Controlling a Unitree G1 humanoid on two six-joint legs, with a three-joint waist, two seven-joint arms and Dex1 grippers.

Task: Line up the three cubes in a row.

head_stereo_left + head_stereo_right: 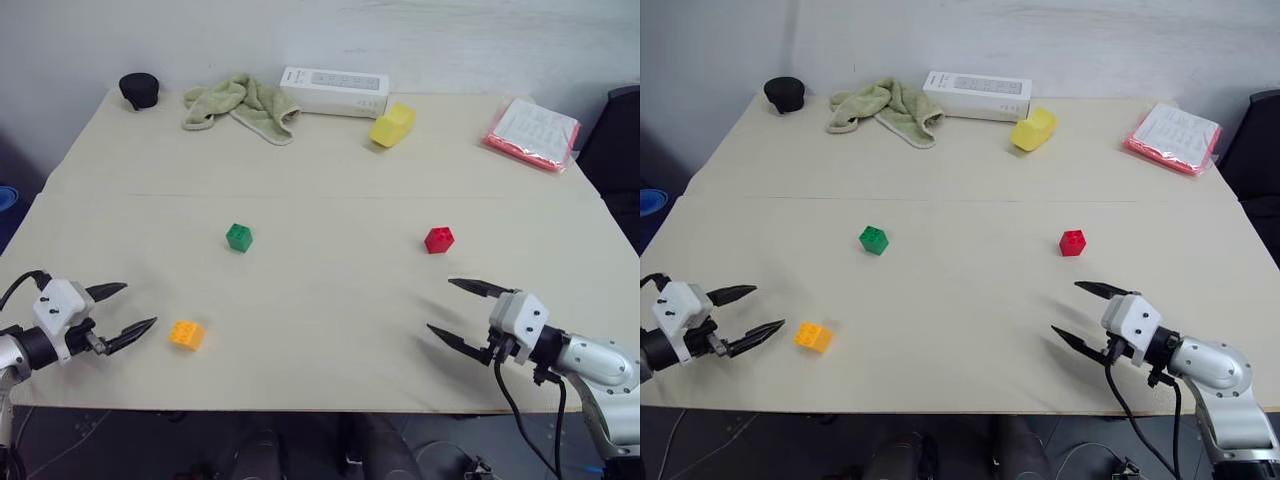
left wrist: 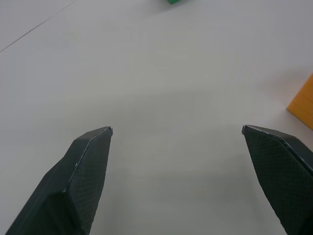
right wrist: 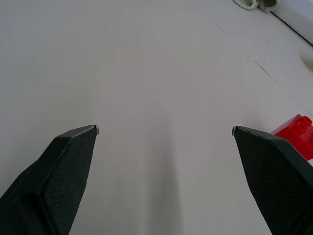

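Three small studded cubes lie apart on the pale table point(image 1: 320, 180). The green cube point(image 1: 239, 237) sits left of centre, the red cube point(image 1: 439, 239) right of centre, and the orange-yellow cube point(image 1: 187, 334) near the front left. My left gripper point(image 1: 132, 310) hovers open just left of the orange-yellow cube, nothing between its fingers. Open and empty too, my right gripper point(image 1: 445, 306) hangs at the front right, short of the red cube. The orange-yellow cube's edge point(image 2: 302, 103) and the red cube point(image 3: 298, 135) appear beside the fingers in the wrist views.
Along the far edge lie a black round object point(image 1: 139, 90), a crumpled green towel point(image 1: 240, 104), a white box point(image 1: 334, 91) and a larger pale yellow block point(image 1: 392, 124). A red-edged packet of papers point(image 1: 533, 132) sits at the far right.
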